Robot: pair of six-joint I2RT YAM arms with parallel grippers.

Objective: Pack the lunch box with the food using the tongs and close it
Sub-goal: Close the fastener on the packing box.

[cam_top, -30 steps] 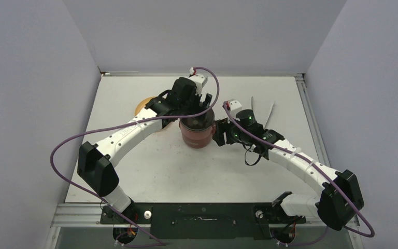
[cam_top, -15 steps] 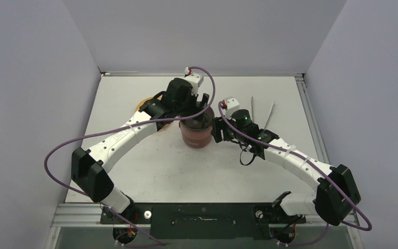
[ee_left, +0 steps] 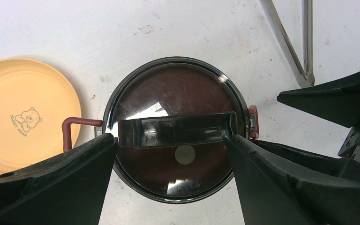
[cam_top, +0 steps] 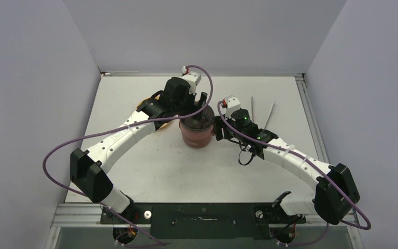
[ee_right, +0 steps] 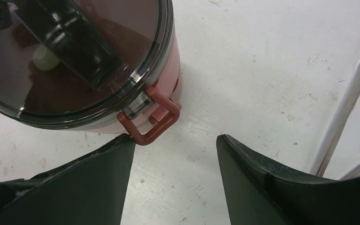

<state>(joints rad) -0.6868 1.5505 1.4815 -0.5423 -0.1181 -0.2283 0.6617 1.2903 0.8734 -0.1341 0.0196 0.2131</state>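
The maroon lunch box (cam_top: 196, 136) stands stacked and upright just above the middle of the white table (cam_top: 150, 166), its grey translucent top lid (ee_left: 178, 89) seated on the uppermost tier. The left gripper (ee_left: 170, 136) hangs straight over it with its jaws spread wide. Seen from the left wrist, the two black fingers (ee_left: 51, 187) come in from 7 and 5 o'clock, and their tips sit at the two ends of the dark carry bar (ee_left: 176, 131) that lies across the lid. Whether they touch the bar cannot be told. A small pale round spot shows under the bar; what it is cannot be made out. A maroon loop clasp (ee_left: 82, 122) sticks out from the box at 9 o'clock in that view. Just beyond it lies the shallow yellow-orange plate (ee_left: 23, 117) with a little bear printed on it. The right gripper (ee_right: 174, 140) sits low at the box's 3 o'clock side in the overhead view, its jaws well apart and holding nothing. From its wrist camera the box fills the 10 o'clock corner, and a second maroon loop clasp (ee_right: 161, 124) hangs around a grey tab of the lid, just ahead of the finger on that side. The silver tongs (cam_top: 253, 108) lie flat on the table at 2 o'clock from the box, apart from both grippers.
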